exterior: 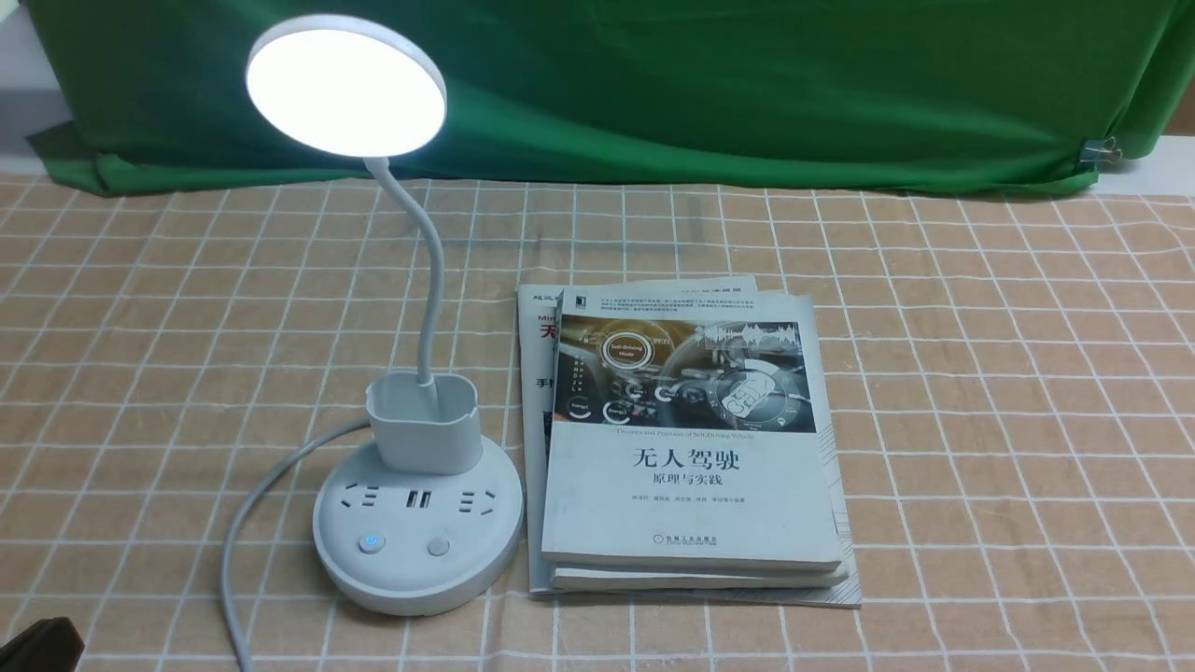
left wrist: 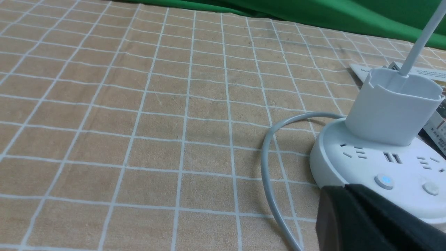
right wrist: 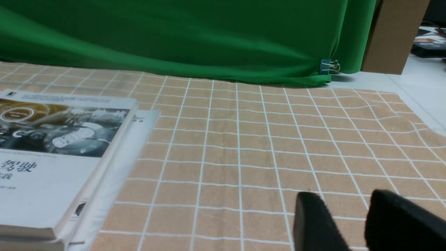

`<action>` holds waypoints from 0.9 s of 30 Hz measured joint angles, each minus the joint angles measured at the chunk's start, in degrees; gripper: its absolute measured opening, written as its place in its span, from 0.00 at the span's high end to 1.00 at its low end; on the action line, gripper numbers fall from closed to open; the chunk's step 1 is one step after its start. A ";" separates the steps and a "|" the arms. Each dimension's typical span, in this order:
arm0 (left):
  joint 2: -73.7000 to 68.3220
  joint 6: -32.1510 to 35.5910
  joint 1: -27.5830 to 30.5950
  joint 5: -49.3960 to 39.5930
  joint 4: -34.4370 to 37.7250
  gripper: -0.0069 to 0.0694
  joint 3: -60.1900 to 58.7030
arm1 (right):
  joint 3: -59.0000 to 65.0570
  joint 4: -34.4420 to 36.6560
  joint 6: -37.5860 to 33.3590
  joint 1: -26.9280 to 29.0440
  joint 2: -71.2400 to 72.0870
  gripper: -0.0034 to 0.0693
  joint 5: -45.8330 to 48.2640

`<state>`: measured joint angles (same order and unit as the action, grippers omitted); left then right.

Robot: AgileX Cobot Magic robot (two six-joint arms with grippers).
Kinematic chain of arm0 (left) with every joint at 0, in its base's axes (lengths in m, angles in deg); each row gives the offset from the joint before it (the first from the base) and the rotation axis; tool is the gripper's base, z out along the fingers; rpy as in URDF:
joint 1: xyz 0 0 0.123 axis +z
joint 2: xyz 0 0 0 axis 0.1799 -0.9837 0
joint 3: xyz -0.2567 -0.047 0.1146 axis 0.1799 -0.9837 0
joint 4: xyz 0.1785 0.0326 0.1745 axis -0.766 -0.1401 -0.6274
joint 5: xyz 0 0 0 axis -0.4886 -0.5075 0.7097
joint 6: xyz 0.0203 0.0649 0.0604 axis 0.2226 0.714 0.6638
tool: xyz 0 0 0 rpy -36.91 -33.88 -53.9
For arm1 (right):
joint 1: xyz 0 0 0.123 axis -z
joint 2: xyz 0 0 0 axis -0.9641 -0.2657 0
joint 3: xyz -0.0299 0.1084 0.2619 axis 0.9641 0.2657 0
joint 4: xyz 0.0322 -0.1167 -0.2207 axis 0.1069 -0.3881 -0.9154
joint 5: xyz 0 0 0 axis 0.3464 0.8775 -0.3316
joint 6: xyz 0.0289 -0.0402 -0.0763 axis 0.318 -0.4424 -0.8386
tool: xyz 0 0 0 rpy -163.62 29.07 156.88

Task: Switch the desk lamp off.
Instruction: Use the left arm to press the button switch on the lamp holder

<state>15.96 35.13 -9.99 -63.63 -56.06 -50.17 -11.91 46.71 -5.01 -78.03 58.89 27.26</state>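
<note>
The white desk lamp stands left of centre with its round disc head (exterior: 345, 84) lit. Its bendy neck (exterior: 431, 280) rises from a small cup holder (exterior: 422, 420) on the round base (exterior: 417, 560). The base has sockets and two buttons: the left button (exterior: 372, 542) glows blue, the right button (exterior: 438, 546) is dark. My left gripper (left wrist: 345, 188) is shut and empty, its tips above the table well left of the base, short of the blue-lit button (left wrist: 384, 180). Its dark tip shows in the front view (exterior: 37, 649). My right gripper (right wrist: 345, 200) is open and empty over bare cloth.
A stack of books (exterior: 686, 439) lies right next to the lamp base, also in the right wrist view (right wrist: 52, 167). The lamp's grey cable (exterior: 271, 476) curves off the base's left side toward the front edge. A green backdrop (exterior: 653, 84) hangs behind the checked tablecloth (exterior: 980, 420).
</note>
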 joint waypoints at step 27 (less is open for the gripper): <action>-11.92 -4.49 0.00 -0.89 22.36 0.91 14.87 | 0.00 0.00 0.00 0.00 0.00 0.62 0.00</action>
<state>4.04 30.64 -9.99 -64.52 -33.70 -35.29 -11.91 46.71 -5.01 -78.03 58.89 27.26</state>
